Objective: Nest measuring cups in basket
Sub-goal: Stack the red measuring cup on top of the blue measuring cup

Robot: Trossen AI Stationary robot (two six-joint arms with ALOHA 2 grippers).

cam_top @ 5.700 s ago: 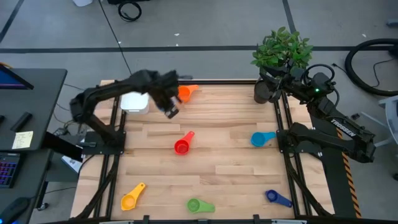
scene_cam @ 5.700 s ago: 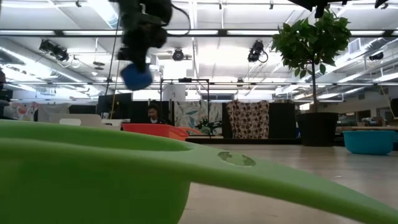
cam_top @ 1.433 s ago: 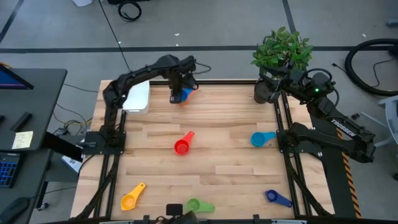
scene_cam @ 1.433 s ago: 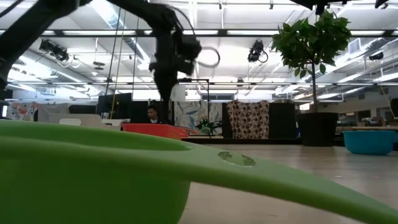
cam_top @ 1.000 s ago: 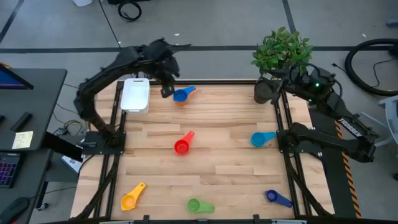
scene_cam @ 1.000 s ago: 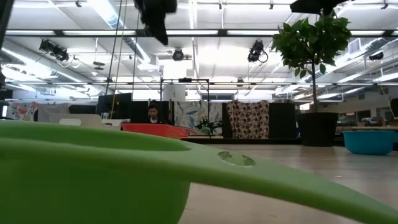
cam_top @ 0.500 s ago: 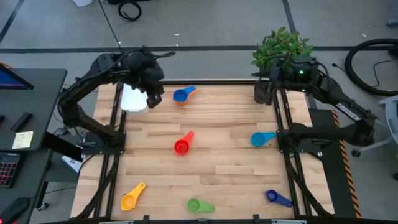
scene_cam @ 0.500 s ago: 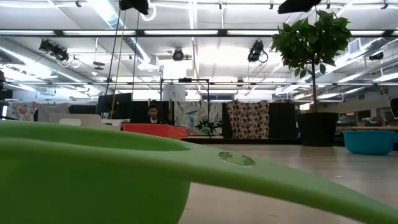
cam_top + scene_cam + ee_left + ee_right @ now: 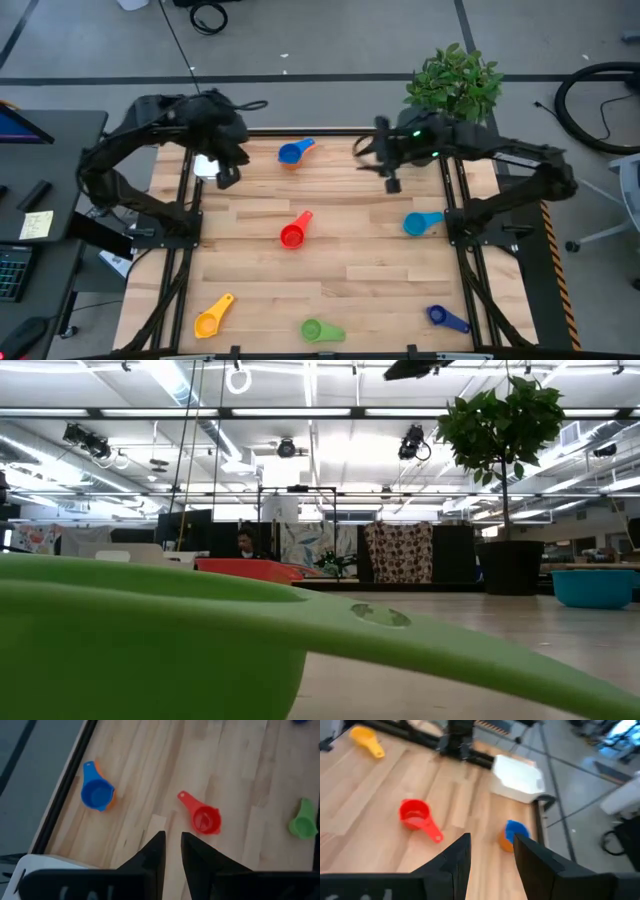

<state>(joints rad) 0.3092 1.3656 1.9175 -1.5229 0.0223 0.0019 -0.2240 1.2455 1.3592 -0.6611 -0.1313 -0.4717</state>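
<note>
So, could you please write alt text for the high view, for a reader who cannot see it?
Seven measuring cups lie scattered on a wooden table, a blue cup nested in an orange one. The left end effector hovers over the white basket; the right end effector is mid-table, empty.

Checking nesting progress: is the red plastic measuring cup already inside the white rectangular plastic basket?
No, the red plastic measuring cup lies on the bare wooden table, apart from the white rectangular plastic basket.

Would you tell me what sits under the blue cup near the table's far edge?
An orange cup shows as a rim beneath the blue cup. Its bowl and handle are partly covered.
</note>
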